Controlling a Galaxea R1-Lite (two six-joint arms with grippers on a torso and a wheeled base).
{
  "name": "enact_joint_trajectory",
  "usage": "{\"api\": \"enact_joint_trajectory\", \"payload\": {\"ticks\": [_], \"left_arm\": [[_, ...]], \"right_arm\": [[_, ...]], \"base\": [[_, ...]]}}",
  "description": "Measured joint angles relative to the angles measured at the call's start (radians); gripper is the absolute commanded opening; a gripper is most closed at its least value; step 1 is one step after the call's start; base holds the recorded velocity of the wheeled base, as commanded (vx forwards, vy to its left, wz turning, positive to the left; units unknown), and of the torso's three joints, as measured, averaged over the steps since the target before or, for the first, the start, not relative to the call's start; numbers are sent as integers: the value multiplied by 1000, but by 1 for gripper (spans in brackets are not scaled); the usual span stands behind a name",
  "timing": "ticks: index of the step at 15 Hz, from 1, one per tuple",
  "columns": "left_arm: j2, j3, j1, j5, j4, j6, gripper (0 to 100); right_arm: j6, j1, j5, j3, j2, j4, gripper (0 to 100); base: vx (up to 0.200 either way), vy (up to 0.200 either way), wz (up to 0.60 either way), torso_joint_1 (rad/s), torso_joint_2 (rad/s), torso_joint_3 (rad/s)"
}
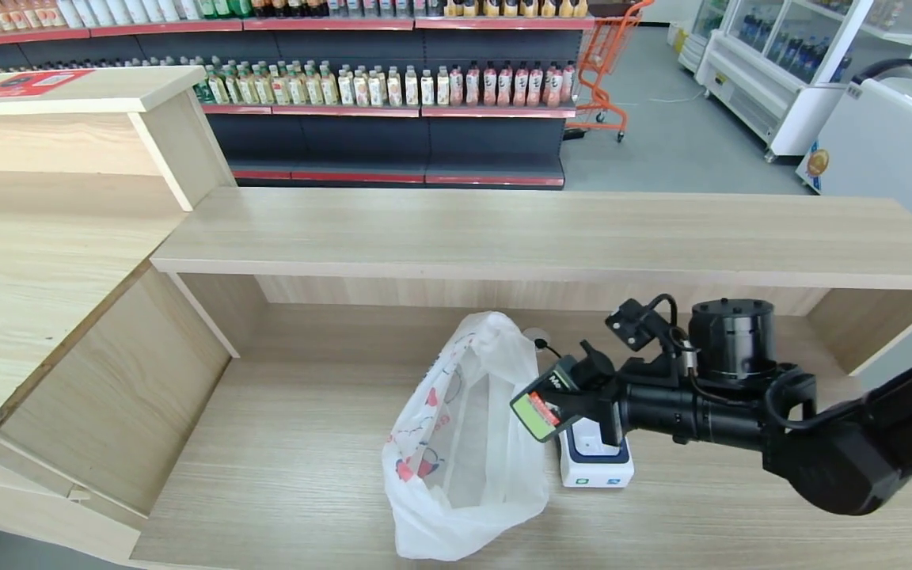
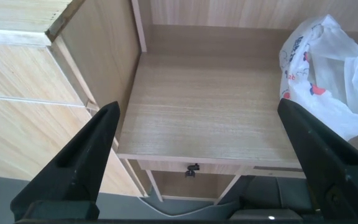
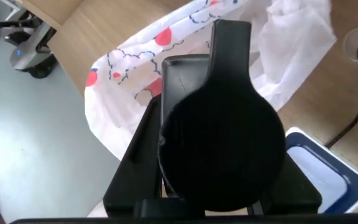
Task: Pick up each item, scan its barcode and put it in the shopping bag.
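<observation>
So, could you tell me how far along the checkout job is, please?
Done: nothing visible, the bag looks empty. In hand: the right jaws grip a small item over the scanner, beside the bag's mouth. To do: confirm the scan, then drop it into the bag. The left jaws hang open, holding nothing.

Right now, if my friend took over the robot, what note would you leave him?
Right gripper: shut on a small black box, held just above the barcode scanner, beside the shopping bag.
Left gripper: open, empty, near the wooden counter's left end.
Done: box picked up.
Left: drop it in the bag. I cannot tell if it has been scanned.
</observation>
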Motion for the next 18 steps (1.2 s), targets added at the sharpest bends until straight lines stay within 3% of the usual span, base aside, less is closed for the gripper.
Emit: {"api": "enact_joint_trajectory", "payload": {"ticks": [5, 12, 18], "left_arm": [[0, 0, 0, 0, 0, 0, 100], [0, 0, 0, 0, 0, 0, 100], [0, 0, 0, 0, 0, 0, 100]], "right_arm": [[-81, 94, -129, -93, 187, -90, 0], [-310, 133, -146, -319, 432, -121, 0], [-394, 155, -151, -453, 555, -114, 0]], "base": [[0, 0, 0, 0, 0, 0], [0, 0, 0, 0, 0, 0], [0, 0, 0, 0, 0, 0]]}}
